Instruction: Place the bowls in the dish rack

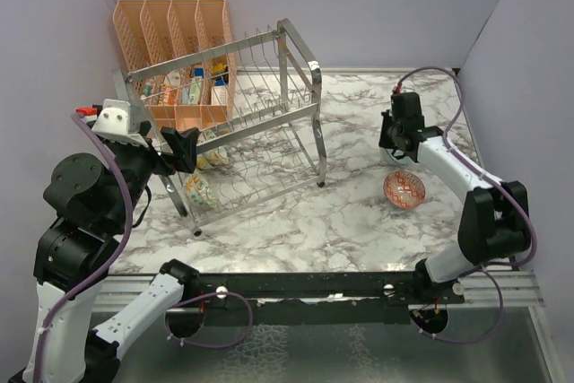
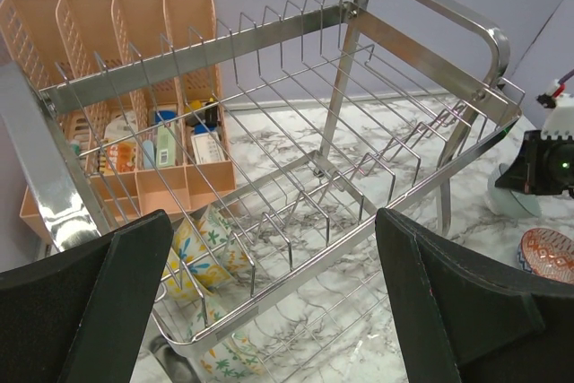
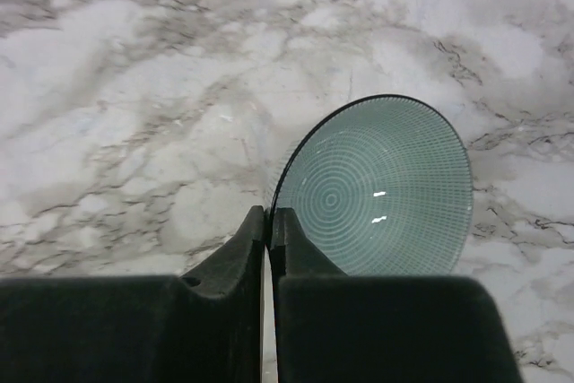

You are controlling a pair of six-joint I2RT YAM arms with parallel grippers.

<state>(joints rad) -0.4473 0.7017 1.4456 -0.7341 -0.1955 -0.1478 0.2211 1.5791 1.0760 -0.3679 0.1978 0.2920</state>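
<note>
Lavender walls close round a white marble table (image 1: 296, 213), and we see the dish rack (image 1: 260, 123) standing at an angle in its far left part, with a peach organizer (image 1: 170, 24) behind it in the far left corner. Two floral bowls (image 2: 208, 248) stand on edge in the rack's lower tier, at its left end. Our left claw (image 1: 186, 148) hangs at that same end, its fingers spread wide and holding nothing. Near the right edge of the table a red-orange bowl (image 1: 404, 189) sits well apart from the rack. Just beyond it, toward the far edge, our right claw (image 3: 269, 214) has its fingers pressed together on the rim of a teal bowl (image 3: 377, 190); whether that bowl is lifted off the marble we cannot tell
</note>
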